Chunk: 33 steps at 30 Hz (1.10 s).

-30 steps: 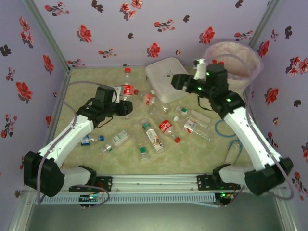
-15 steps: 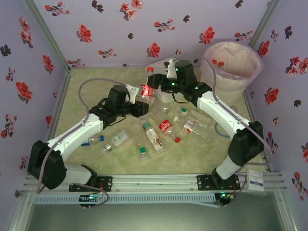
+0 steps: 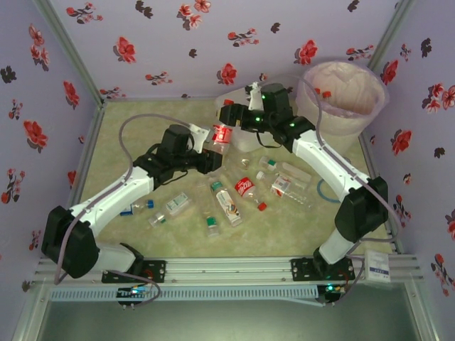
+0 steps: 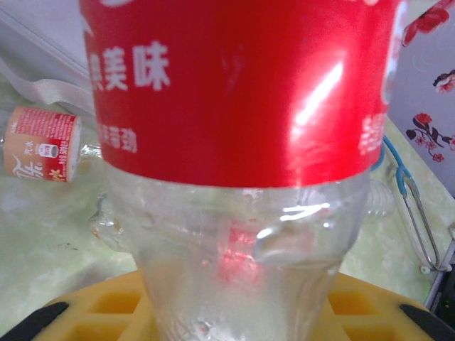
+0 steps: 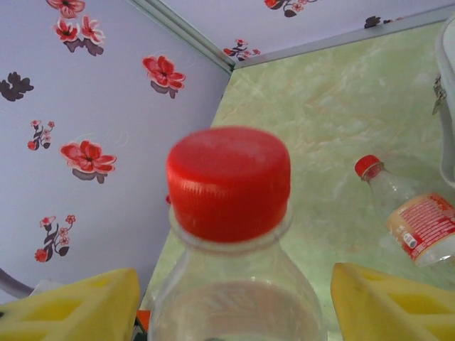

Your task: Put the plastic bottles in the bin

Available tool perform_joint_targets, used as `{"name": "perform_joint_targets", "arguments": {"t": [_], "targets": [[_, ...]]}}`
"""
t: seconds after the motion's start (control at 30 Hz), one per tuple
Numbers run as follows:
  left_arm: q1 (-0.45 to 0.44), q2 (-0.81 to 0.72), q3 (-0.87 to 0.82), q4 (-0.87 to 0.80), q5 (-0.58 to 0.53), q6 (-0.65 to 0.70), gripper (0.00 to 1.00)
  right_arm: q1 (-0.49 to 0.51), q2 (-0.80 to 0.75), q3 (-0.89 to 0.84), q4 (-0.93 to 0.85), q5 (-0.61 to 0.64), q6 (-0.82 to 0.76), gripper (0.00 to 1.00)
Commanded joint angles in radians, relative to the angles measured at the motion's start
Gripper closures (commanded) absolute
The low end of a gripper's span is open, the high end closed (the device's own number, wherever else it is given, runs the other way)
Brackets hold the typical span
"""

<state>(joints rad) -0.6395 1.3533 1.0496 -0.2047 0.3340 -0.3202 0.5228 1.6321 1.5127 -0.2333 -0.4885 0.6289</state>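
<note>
Red-labelled bottle, white "美味" print

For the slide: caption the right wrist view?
Red-capped clear bottle between yellow fingers of the right hand; second bottle lying beyond.

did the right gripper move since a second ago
Yes. The right gripper swung left, away from the bin, to the cola bottle that the left gripper holds up.

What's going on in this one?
The left end effector holds a red-labelled cola bottle raised above the table. The right end effector sits at its red cap, fingers open either side, so this looks like a handover. The bin stands at the far right, and other bottles lie scattered on the table.
</note>
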Motion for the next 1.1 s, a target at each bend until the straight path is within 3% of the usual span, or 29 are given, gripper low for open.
{"name": "perform_joint_targets", "arguments": {"t": [0.0,0.17,0.37,0.4,0.47,0.63,0.67,0.83,1.0,1.07], "targets": [[-0.017,0.005,0.044,-0.001,0.032,0.040,1.00,-0.019,0.008,0.035,-0.011,-0.018,-0.010,0.34],[-0.029,0.006,0.049,0.004,0.047,0.049,1.00,-0.024,-0.005,0.032,-0.045,-0.005,-0.036,0.38],[-0.034,0.007,0.057,0.009,0.078,0.052,1.00,-0.038,-0.051,0.006,-0.059,0.023,-0.057,0.60],[-0.033,0.006,0.054,0.010,0.073,0.047,0.96,-0.041,-0.058,0.007,-0.066,0.030,-0.065,0.62],[-0.034,0.001,0.045,0.015,0.060,0.031,0.80,-0.047,-0.070,0.017,-0.085,0.044,-0.079,0.65],[-0.034,-0.049,-0.002,0.049,-0.053,-0.003,0.04,-0.078,-0.105,0.095,-0.181,0.108,-0.158,0.72],[-0.033,-0.064,-0.010,0.051,-0.079,-0.008,0.00,-0.091,-0.113,0.122,-0.213,0.132,-0.186,0.74],[-0.028,-0.123,-0.051,0.045,-0.139,-0.032,0.00,-0.186,-0.151,0.277,-0.343,0.241,-0.324,0.84],[-0.026,-0.155,-0.093,0.038,-0.145,-0.056,0.00,-0.242,-0.176,0.465,-0.442,0.488,-0.520,0.99],[-0.028,-0.160,-0.097,0.038,-0.145,-0.059,0.00,-0.256,-0.179,0.532,-0.451,0.591,-0.583,1.00]]}}
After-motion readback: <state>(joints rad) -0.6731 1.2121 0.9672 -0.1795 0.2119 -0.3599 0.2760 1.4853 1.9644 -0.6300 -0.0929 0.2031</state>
